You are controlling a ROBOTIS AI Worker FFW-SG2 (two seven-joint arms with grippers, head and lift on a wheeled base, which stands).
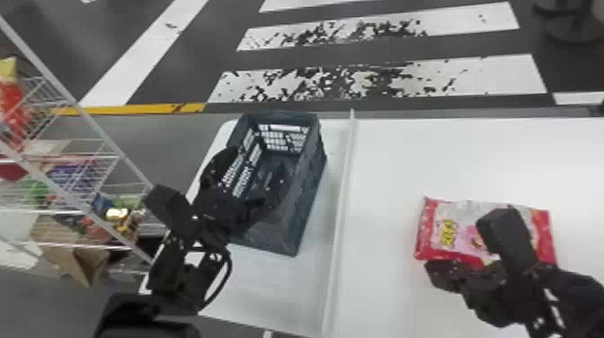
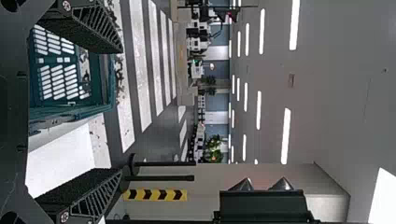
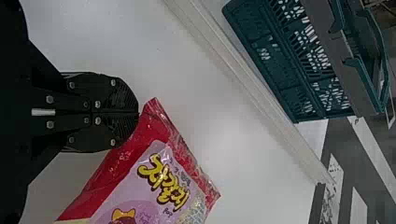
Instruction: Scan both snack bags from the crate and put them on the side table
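My left gripper (image 1: 242, 182) is over the left side of the dark crate (image 1: 310, 180). In the left wrist view that gripper (image 2: 119, 109) stands open, its fingers wide apart, with nothing between them and the crate (image 2: 70, 112) beyond. A red and pink snack bag (image 1: 454, 224) lies flat on the white table at the right. At its near edge is my right gripper (image 1: 438, 272). In the right wrist view the gripper (image 3: 137, 112) is shut, its tips overlapping the red edge of the snack bag (image 3: 159, 182); that edge is pinched between them.
A raised white strip (image 1: 339, 215) runs between the crate's surface and the white table (image 1: 386, 157) holding the bag. Wire shelves (image 1: 81, 180) with packaged goods stand at the far left. The crate's side wall (image 3: 280, 70) rises beyond the strip.
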